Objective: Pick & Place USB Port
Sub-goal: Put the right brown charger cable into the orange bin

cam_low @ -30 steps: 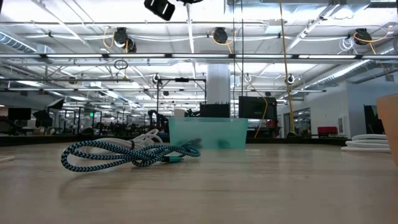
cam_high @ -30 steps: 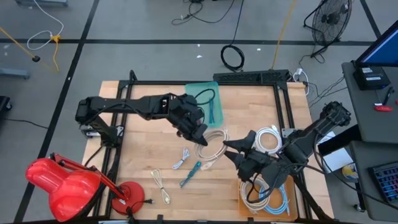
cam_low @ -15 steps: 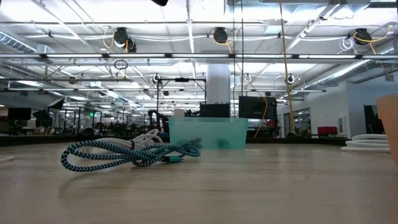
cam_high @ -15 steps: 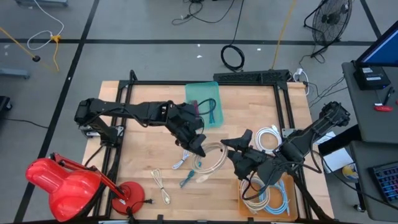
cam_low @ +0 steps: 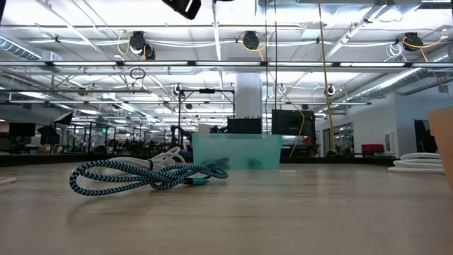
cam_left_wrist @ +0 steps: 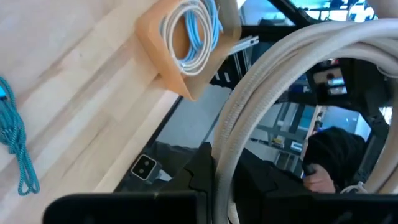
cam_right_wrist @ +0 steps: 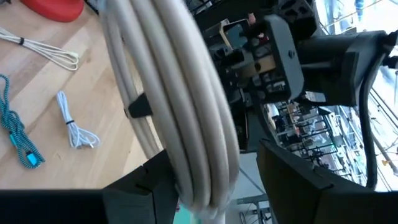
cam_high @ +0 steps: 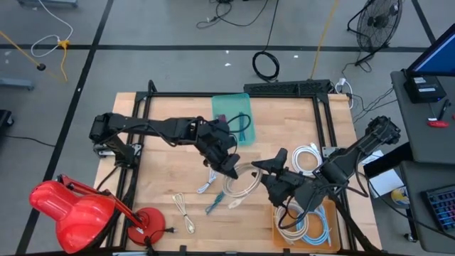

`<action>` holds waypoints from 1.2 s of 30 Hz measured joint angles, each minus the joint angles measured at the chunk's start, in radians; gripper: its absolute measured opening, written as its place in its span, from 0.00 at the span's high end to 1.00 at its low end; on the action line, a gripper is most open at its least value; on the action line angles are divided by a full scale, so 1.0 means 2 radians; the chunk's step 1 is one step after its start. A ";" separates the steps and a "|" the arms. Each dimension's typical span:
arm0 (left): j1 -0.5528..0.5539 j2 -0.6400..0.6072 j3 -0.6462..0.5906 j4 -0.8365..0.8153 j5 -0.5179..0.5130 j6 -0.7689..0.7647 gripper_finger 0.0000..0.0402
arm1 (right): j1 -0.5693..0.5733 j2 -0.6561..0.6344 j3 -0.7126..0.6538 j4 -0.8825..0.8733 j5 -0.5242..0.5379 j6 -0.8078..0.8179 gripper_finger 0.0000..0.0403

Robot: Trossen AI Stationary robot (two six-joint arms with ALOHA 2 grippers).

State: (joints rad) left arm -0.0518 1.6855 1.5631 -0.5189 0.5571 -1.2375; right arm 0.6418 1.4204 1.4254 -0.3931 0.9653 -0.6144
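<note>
A coil of beige cable (cam_high: 242, 182) hangs in the air between my two grippers above the table's middle. My left gripper (cam_high: 229, 169) comes from the table's left and is shut on the coil's left side. My right gripper (cam_high: 260, 171) comes from the right and is part open around its right side. In the left wrist view the coil (cam_left_wrist: 261, 93) arcs up from between the fingers. In the right wrist view it (cam_right_wrist: 177, 93) fills the middle as a thick bundle. The low view shows only a bit of an arm (cam_low: 182, 7) at its top edge. My left gripper pinches the coil's left side (cam_left_wrist: 222, 163) between its two fingers, several strands together, coming level from the table's left. The coil is lifted clear of the table. My right gripper has the strands of the coil's right side (cam_right_wrist: 198, 186) between its fingers (cam_right_wrist: 152, 180), coming from the table's right. A thin gap shows beside the other finger (cam_right_wrist: 292, 174).
A teal bin (cam_high: 232, 114) holding a cable stands at the far middle. An orange tray (cam_high: 304, 226) of white and blue cables sits near right, with a white coil (cam_high: 307, 158) beside it. A teal braided cable (cam_high: 217, 200), white cables (cam_high: 205, 185) and a beige one (cam_high: 183, 212) lie near the middle. A red lamp (cam_high: 75, 210) stands near left.
My left gripper has moved toward the table's near edge, and the beige coil has gone with it, still held off the table. My right gripper has stayed almost where it was, its fingers still at the coil's right side.
</note>
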 joint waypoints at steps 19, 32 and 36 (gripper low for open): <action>0.045 -0.002 -0.001 -0.002 0.034 0.026 0.92 | 0.000 0.000 0.000 -0.002 0.003 0.000 0.64; 0.054 -0.001 -0.001 0.000 0.042 0.039 0.92 | 0.000 -0.001 0.000 0.002 0.033 0.020 0.83; 0.062 -0.002 -0.001 0.006 0.055 0.057 0.86 | 0.000 -0.002 0.000 0.003 0.054 0.067 0.79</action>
State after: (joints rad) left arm 0.0714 1.6825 1.5608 -0.5077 0.6678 -1.1239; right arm 0.6415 1.4163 1.4258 -0.3862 1.0739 -0.4798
